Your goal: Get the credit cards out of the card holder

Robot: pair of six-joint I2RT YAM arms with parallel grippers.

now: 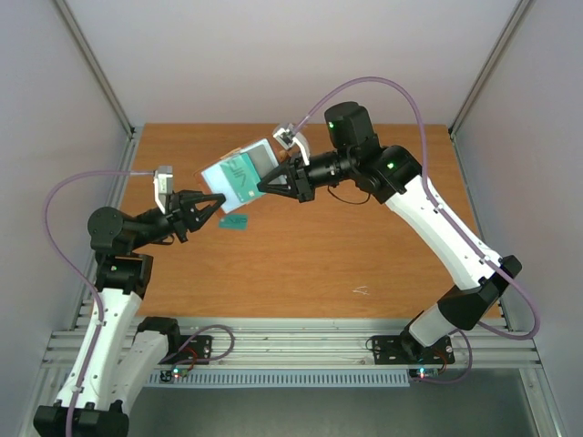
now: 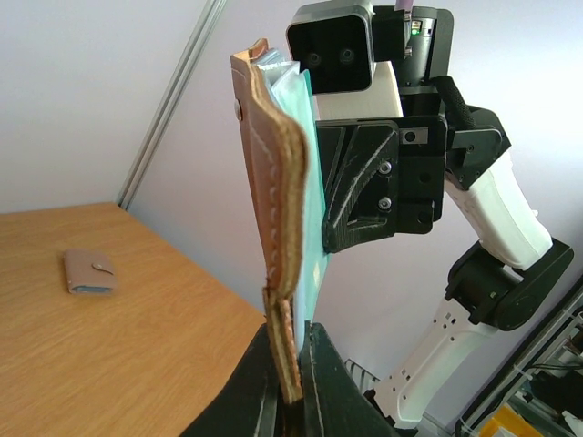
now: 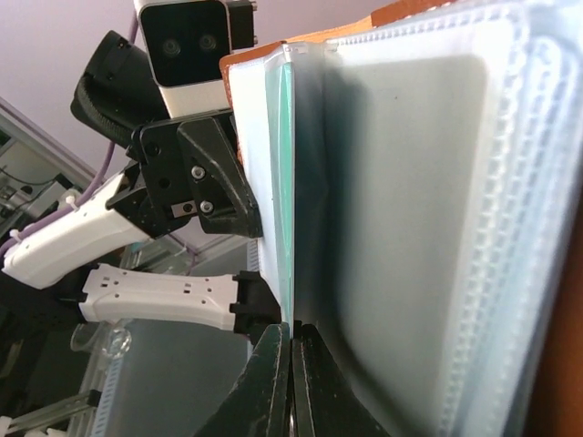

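The card holder (image 1: pixel 260 157) hangs open in the air between both grippers, above the back of the table. Seen edge-on in the left wrist view, its brown leather cover (image 2: pixel 278 200) stands upright, and my left gripper (image 2: pixel 291 387) is shut on its lower edge. A teal-green credit card (image 1: pixel 234 178) lies in its pale sleeves. My right gripper (image 3: pixel 291 339) is shut on that card's thin edge (image 3: pixel 285 182), beside the clear plastic pockets (image 3: pixel 428 228). In the top view the left gripper (image 1: pixel 217 202) and the right gripper (image 1: pixel 264 185) face each other across the holder.
Another teal card (image 1: pixel 234 222) lies flat on the wooden table (image 1: pixel 364 246) just below the held holder. A small taupe wallet with a snap tab (image 2: pixel 89 272) rests on the table further off. Grey walls close in the table on three sides.
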